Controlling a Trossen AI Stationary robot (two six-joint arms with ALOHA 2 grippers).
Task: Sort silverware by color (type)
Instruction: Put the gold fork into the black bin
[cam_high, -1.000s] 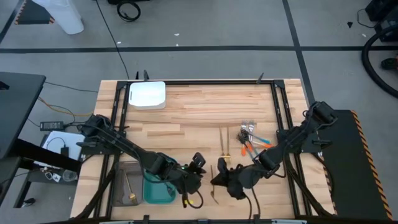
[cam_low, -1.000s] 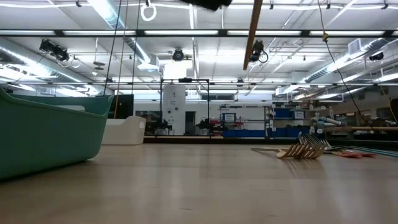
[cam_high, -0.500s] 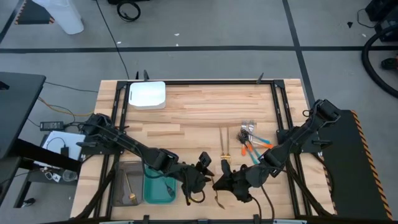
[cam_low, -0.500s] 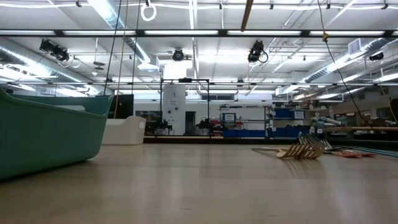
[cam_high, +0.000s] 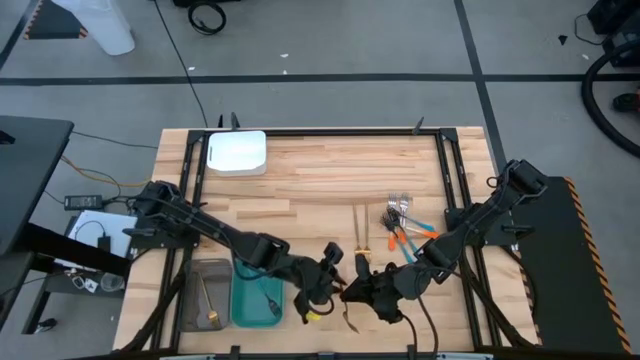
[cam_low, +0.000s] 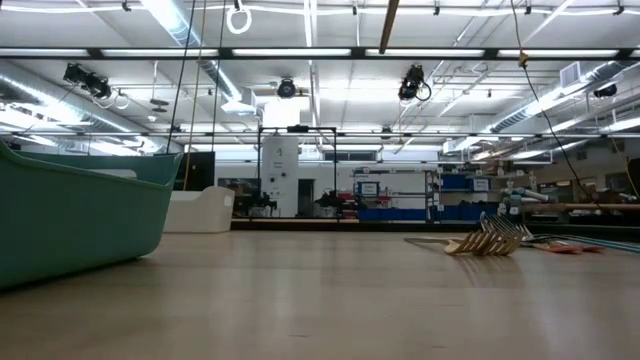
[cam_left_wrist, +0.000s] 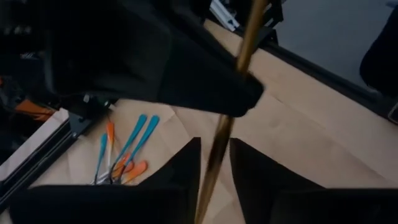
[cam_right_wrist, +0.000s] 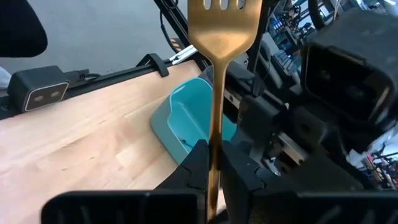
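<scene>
A gold fork (cam_right_wrist: 216, 37) stands between my two grippers above the table's near edge. My right gripper (cam_right_wrist: 214, 165) (cam_high: 358, 292) is shut on its stem, tines away from the wrist. My left gripper (cam_left_wrist: 215, 162) (cam_high: 335, 280) is open, with one finger on each side of the same stem (cam_left_wrist: 217, 149), close to it but not visibly touching. In the low view only a short piece of the gold stem (cam_low: 390, 20) hangs in from the top. More gold pieces (cam_high: 358, 232), silver forks (cam_high: 397, 210) and teal and orange pieces (cam_high: 412, 236) lie flat on the table. My right gripper pinches the gold fork by its stem (cam_right_wrist: 215, 134) between the two fingers (cam_right_wrist: 198, 163), which lie across it. The fork is lifted clear of the table. In the left wrist view these fingers close on the stem (cam_left_wrist: 244, 74) beyond my left fingers.
A teal tray (cam_high: 255, 300) and a grey tray (cam_high: 205, 295) sit at the near left, under the left arm. A white tray (cam_high: 237, 153) sits at the far left. Black frame rails run along the table's left and right sides. Bare wood lies in the middle.
My left gripper has moved toward the table's right, from beside the teal tray up to my right gripper, and now straddles the fork's stem. My right gripper rose slightly. In the low view, the long hanging stem has drawn up to a short piece.
</scene>
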